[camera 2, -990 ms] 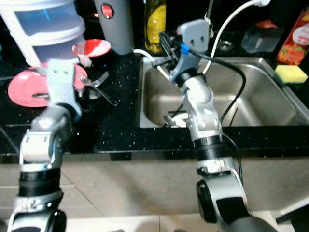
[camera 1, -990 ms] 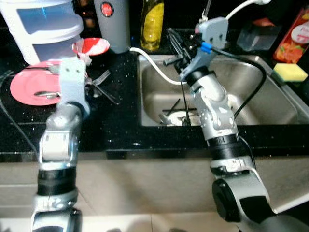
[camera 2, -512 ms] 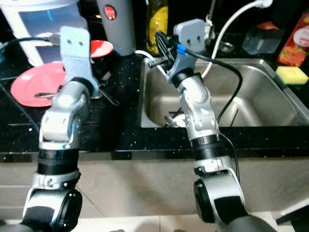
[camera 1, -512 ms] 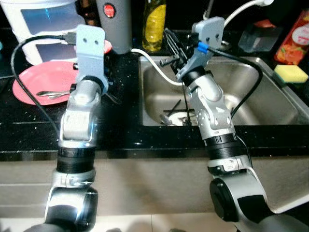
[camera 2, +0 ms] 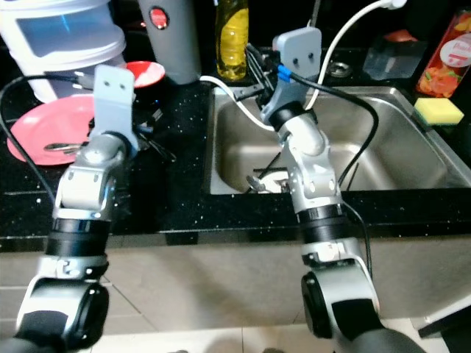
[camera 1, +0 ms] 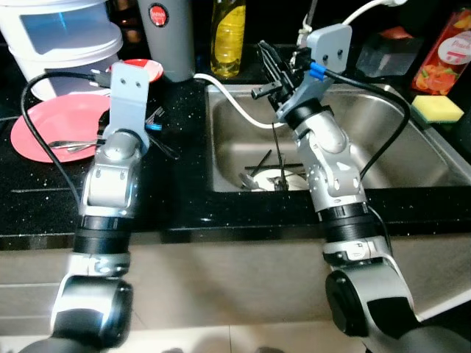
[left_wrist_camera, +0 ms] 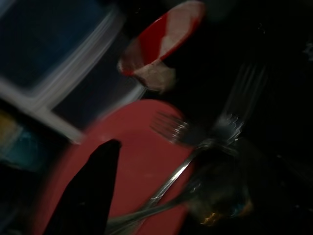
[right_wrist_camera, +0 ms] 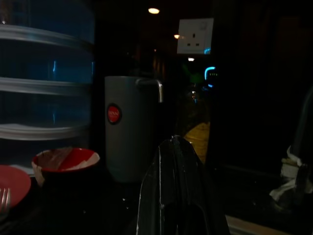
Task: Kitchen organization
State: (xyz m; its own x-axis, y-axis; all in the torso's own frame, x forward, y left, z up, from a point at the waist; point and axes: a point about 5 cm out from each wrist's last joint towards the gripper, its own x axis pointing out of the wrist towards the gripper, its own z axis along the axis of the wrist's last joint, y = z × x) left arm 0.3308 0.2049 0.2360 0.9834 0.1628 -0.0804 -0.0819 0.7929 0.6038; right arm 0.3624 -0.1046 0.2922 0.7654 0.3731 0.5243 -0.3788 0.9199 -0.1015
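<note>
Counter, black, speckled, sink set into its right half
- Pink plate (camera 1: 44, 125): near the counter's left edge, in front of a white stacked container (camera 1: 62, 37); cutlery lies across it, a fork (left_wrist_camera: 188, 134) among the pieces
- Red bowl (camera 1: 143, 70): behind the plate, toward the back edge, just beside a grey mug (camera 1: 168, 37)
- Yellow bottle (camera 1: 228, 37): at the back edge, beside the sink's rear left corner
- Loose forks (camera 1: 156, 118): on bare counter between plate and sink rim
- Sink (camera 1: 412, 158): utensils on its floor; yellow sponge (camera 1: 436, 109) on the right rim
- Left gripper (left_wrist_camera: 88, 196): above the plate and cutlery; one dark finger visible in the blurred wrist view, so spread or closed cannot be told
- Right gripper (camera 1: 271, 70): raised over the sink's rear left corner, long fingers pressed together, nothing visibly held (wrist view very dark)

Step in hand, as judged: left arm lining up on the cutlery at the plate
Next move calls for: lowering the fingers astride one fork handle, clear of the plate rim, then closing
</note>
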